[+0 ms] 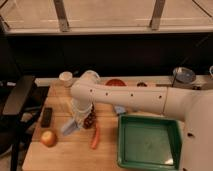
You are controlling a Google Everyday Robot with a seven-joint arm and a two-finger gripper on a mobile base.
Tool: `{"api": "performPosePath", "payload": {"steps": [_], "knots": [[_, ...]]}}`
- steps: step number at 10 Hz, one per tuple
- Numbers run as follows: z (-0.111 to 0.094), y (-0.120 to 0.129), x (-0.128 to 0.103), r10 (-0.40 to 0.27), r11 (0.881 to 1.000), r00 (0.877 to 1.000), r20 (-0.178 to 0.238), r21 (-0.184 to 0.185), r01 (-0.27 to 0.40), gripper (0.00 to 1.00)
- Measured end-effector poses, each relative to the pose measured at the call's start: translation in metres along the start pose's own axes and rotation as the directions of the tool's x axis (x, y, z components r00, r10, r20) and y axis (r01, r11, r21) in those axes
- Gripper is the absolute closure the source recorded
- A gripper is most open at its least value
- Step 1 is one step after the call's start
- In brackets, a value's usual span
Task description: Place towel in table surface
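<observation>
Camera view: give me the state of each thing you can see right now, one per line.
gripper: well above the table's left part, at the towel.
towel: bunched, under the gripper, above the wood.
table surface: carrying the items.
apple: resting near the front-left edge.
green tray: flat, nothing inside.

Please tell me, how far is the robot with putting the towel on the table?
Done: the arm has brought the towel over the left part of the table surface, near the apple and carrot. In hand: the gripper is well above the table, with the towel hanging above the wood. Left: letting go and lifting away; release cannot be confirmed.
</observation>
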Motion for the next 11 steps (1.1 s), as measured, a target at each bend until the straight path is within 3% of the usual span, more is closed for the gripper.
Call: {"api": "performPosePath", "payload": {"steps": [2, 5, 7, 11], "knots": [[0.034, 0.009, 0.000, 0.019, 0.999, 0.999, 0.042, -0.035, -0.018, 0.67], [0.071, 0.019, -0.002, 0.055, 0.997, 0.992, 0.118, -0.066, -0.047, 0.37], [0.080, 0.020, -0.002, 0.069, 0.996, 0.988, 0.141, -0.069, -0.060, 0.22], [0.082, 0.021, -0.003, 0.079, 0.995, 0.985, 0.152, -0.068, -0.070, 0.20]]}}
